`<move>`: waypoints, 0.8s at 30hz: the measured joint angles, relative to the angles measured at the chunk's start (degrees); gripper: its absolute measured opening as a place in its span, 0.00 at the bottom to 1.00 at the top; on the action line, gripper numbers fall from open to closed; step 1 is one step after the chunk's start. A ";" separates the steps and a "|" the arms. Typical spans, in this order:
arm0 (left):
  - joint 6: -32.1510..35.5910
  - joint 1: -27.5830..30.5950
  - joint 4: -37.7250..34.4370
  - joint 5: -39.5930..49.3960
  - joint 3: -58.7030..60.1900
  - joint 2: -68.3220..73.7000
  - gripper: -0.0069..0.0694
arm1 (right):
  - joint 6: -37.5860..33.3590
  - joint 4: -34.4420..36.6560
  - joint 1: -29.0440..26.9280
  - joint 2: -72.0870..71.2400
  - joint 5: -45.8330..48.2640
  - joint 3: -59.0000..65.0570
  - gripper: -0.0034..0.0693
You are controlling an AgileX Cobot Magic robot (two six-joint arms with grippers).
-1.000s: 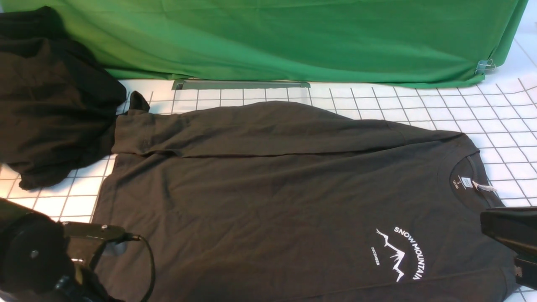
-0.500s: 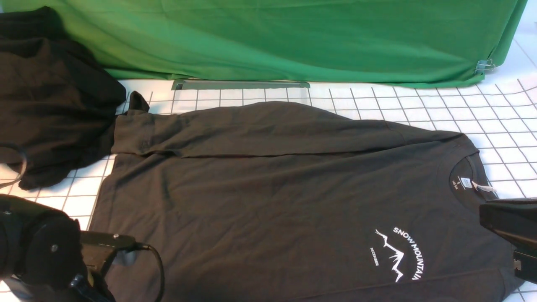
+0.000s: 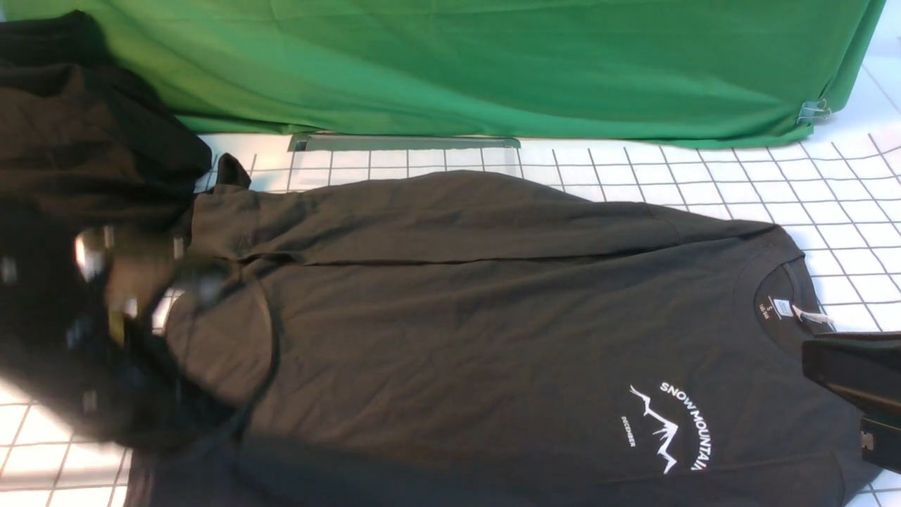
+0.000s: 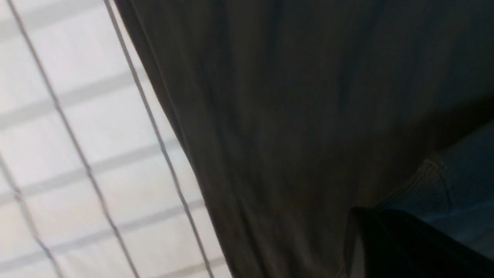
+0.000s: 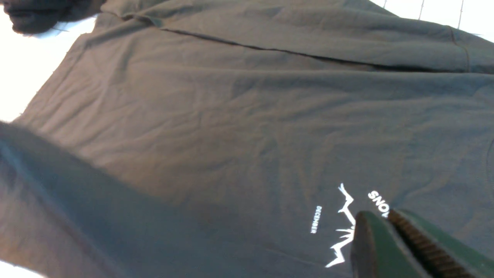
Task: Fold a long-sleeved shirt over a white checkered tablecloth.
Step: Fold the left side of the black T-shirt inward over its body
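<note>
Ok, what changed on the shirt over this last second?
The left pincer shut on the long-sleeved shirt at its near sleeve's cuff and swept up and away from the robot, lifting that cuff over the shirt's body. The right pincer and the black garment heap stayed put.

long-sleeved shirt (image 3: pixel 457 317): matt knit cloth. white checkered tablecloth (image 3: pixel 704 176): smooth cloth. right pincer (image 5: pixel 382 218): ribbed, possibly rubber.

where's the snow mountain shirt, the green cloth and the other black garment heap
long-sleeved shirt (image 3: pixel 457 331), front view, middle of its body
green cloth (image 3: pixel 493 63), front view, its draped middle
black garment heap (image 3: pixel 84 141), front view, upper part of the pile
</note>
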 joint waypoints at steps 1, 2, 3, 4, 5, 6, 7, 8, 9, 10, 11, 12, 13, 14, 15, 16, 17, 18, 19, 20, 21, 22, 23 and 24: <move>-0.11 0.00 0.81 0.05 -1.44 0.49 0.11 | 0.00 0.37 0.00 0.00 0.16 0.00 0.09; -0.29 0.00 1.80 0.20 -3.37 1.25 0.11 | -0.02 0.59 0.00 0.00 0.32 0.00 0.09; -0.41 0.00 3.22 0.33 -7.35 3.30 0.11 | -0.02 0.91 0.00 0.00 1.12 -0.02 0.10; -0.41 0.00 3.77 0.60 -9.86 4.88 0.11 | -0.02 1.03 0.00 0.08 1.77 -0.02 0.10; -0.34 0.00 4.05 0.78 -11.37 5.94 0.11 | -0.02 1.08 0.00 0.23 2.89 -0.15 0.10; -0.23 0.00 4.54 0.99 -13.83 7.84 0.11 | -0.02 1.08 0.00 0.51 4.14 -0.28 0.10; -0.16 0.00 5.17 1.37 -16.24 9.95 0.11 | -0.07 1.08 0.00 0.75 5.25 -0.42 0.10; -0.04 0.16 5.51 1.64 -18.59 12.14 0.11 | -0.35 1.15 0.00 1.09 6.68 -0.47 0.10; -0.04 0.71 5.35 2.19 -21.35 14.85 0.11 | -0.76 1.25 0.00 1.37 8.76 -0.47 0.10; -0.04 1.51 5.02 2.55 -23.14 16.66 0.11 | -1.41 1.26 0.00 1.75 10.68 -0.47 0.10; 0.06 2.14 4.60 2.94 -24.87 18.42 0.11 | -1.68 1.26 0.00 1.95 11.84 -0.60 0.10; 0.33 3.60 3.68 3.34 -27.33 20.97 0.11 | -2.20 1.26 0.00 2.22 14.32 -0.86 0.10; 0.46 4.86 2.97 3.70 -29.20 22.90 0.11 | -2.68 1.22 0.00 2.39 16.35 -1.22 0.10; 0.60 6.17 2.28 4.08 -30.87 24.70 0.11 | -3.11 1.22 0.00 2.46 17.89 -1.58 0.10; 0.74 7.74 1.79 4.58 -32.62 26.29 0.11 | -3.51 1.22 0.00 2.46 19.85 -2.14 0.10; 0.84 8.49 1.53 4.80 -33.38 27.41 0.11 | -3.79 1.22 0.00 2.46 21.03 -2.51 0.10; 1.02 9.66 1.25 4.86 -34.43 28.63 0.11 | -3.94 1.22 0.00 2.46 22.24 -2.98 0.10; 1.06 10.54 1.11 4.92 -35.15 29.51 0.11 | -4.37 1.22 0.00 2.46 22.95 -3.24 0.10; 1.19 11.53 1.03 4.92 -35.93 30.46 0.11 | -4.81 1.22 0.00 2.46 23.76 -3.66 0.10; 1.25 12.40 0.92 4.87 -36.61 31.31 0.11 | -5.14 1.22 0.00 2.46 24.19 -3.91 0.10; 1.25 13.23 0.92 4.81 -37.24 31.95 0.11 | -5.57 1.22 0.00 2.46 24.53 -4.22 0.10; 1.25 13.86 0.85 4.65 -37.73 32.72 0.11 | -5.79 1.28 0.00 2.46 24.59 -4.32 0.10; 1.25 14.77 0.46 4.56 -38.46 33.53 0.11 | -6.33 1.53 0.00 2.60 24.82 -4.43 0.10; 1.25 15.41 -0.10 4.47 -38.95 34.29 0.11 | -6.81 1.98 0.00 2.95 25.14 -4.43 0.10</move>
